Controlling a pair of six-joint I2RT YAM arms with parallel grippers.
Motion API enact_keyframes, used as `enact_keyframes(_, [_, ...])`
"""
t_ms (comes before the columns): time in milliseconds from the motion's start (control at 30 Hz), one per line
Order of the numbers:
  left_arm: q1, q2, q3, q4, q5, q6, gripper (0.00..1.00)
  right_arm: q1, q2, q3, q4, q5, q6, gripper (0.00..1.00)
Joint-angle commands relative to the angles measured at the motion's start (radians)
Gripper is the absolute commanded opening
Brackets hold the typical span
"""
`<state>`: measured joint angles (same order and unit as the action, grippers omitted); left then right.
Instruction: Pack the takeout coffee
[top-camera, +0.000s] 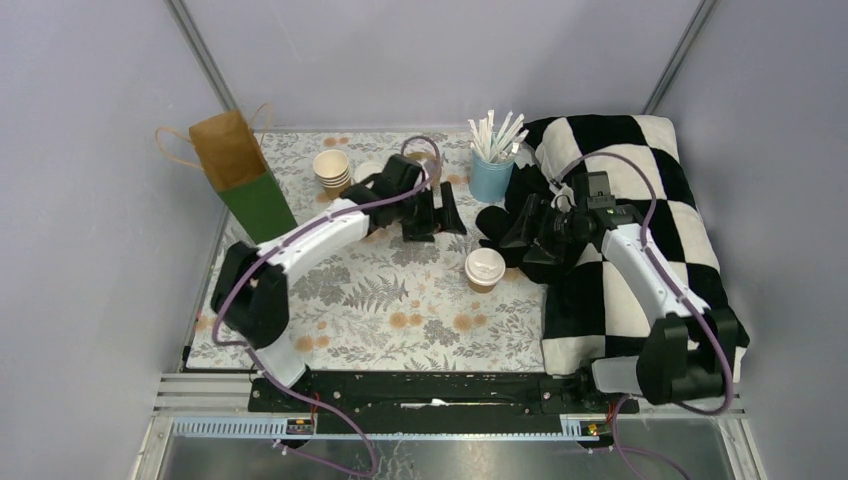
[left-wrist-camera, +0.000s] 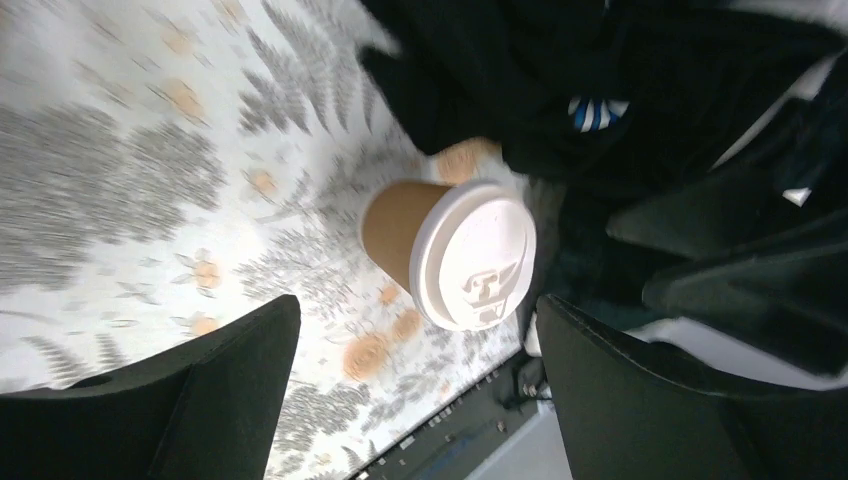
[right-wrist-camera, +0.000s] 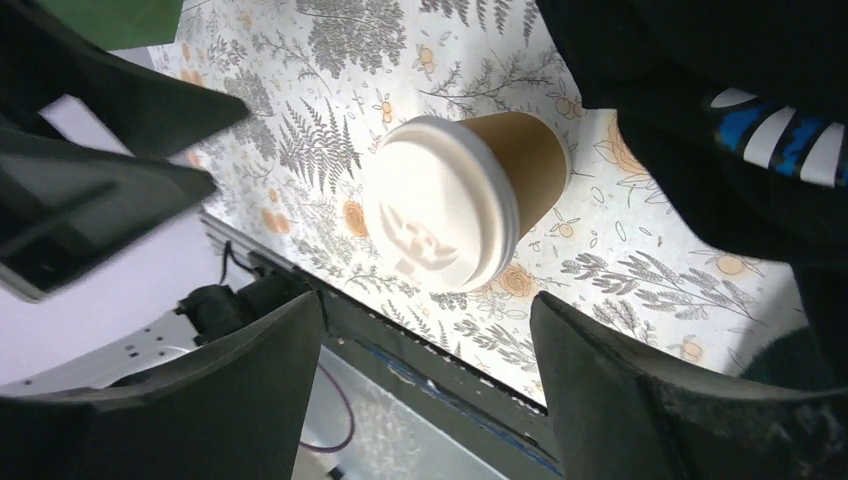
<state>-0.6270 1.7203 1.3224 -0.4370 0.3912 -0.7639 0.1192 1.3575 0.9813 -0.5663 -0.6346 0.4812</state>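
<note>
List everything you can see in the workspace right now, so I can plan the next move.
lidded cup: one, tan with a white lid, upright mid-mat
open cup stack: one stack, tan, cream inside, far side beside the bag
paper bag: one, brown above, green below, far-left corner
straw cup: one, light blue, holding white straws, far centre
checked cloth: one, black and white, right side
floral mat: one, grey and orange print, under the cups
left gripper: open, empty, on the far side of the lidded cup
right gripper: open, empty, to the right of the lidded cup
</note>
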Motion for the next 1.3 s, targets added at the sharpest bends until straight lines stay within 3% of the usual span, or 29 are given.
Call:
enact_keyframes(0, [0.044,-0.120,0.140,-0.174,-0.331,0.176,0.93,0.078,-0.093,0.100,-0.221,0.186,-0.110,0.83])
enact_keyframes(167, [0.185,-0.020,0.317,-0.249,-0.459,0.326,0.94,0.144,-0.097,0.145,-0.273,0.239,-0.115,0.83])
enact_keyframes(300, [0.234,0.140,0.493,-0.278,-0.531,0.420,0.89,0.146,-0.063,0.176,-0.325,0.250,-0.163,0.83])
enact_keyframes(467, [0.267,0.331,0.668,-0.326,-0.610,0.459,0.73,0.146,-0.017,0.212,-0.360,0.253,-0.182,0.82])
enact_keyframes(633, [0.278,0.347,0.684,-0.320,-0.726,0.447,0.71,0.146,0.024,0.227,-0.353,0.247,-0.195,0.82])
enact_keyframes(867, [0.287,0.255,0.645,-0.231,-0.775,0.497,0.70,0.146,0.064,0.220,-0.334,0.228,-0.198,0.82])
enact_keyframes(1000, [0.344,0.312,0.711,-0.306,-0.770,0.485,0.56,0.146,0.076,0.219,-0.327,0.223,-0.201,0.81])
enact_keyframes(1267, [0.397,0.410,0.800,-0.386,-0.736,0.455,0.47,0.145,0.083,0.221,-0.322,0.225,-0.201,0.81])
